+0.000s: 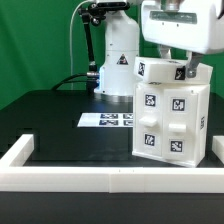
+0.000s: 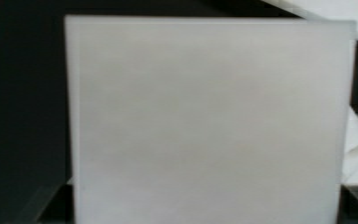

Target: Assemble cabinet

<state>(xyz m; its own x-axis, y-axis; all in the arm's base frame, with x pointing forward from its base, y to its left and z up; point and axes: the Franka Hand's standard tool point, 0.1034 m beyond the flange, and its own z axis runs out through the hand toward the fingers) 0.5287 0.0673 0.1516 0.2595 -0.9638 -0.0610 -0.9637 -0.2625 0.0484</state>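
Observation:
The cabinet (image 1: 170,118) is a tall white boxy body standing at the exterior view's right, near the front wall, its tagged door blocks facing the camera. A smaller white tagged top block (image 1: 158,69) sits on its upper end. My gripper (image 1: 168,66) hangs straight down over it, with a dark finger (image 1: 187,70) against the block's side, so it appears shut on that block. In the wrist view a flat pale surface of the block (image 2: 202,120) fills nearly the whole picture. The fingertips show at its two sides, at the bottom of the picture.
The marker board (image 1: 107,120) lies flat on the black table, left of the cabinet. A low white border wall (image 1: 90,178) runs along the front and up the left side. The arm's white base (image 1: 118,60) and a cable stand at the back.

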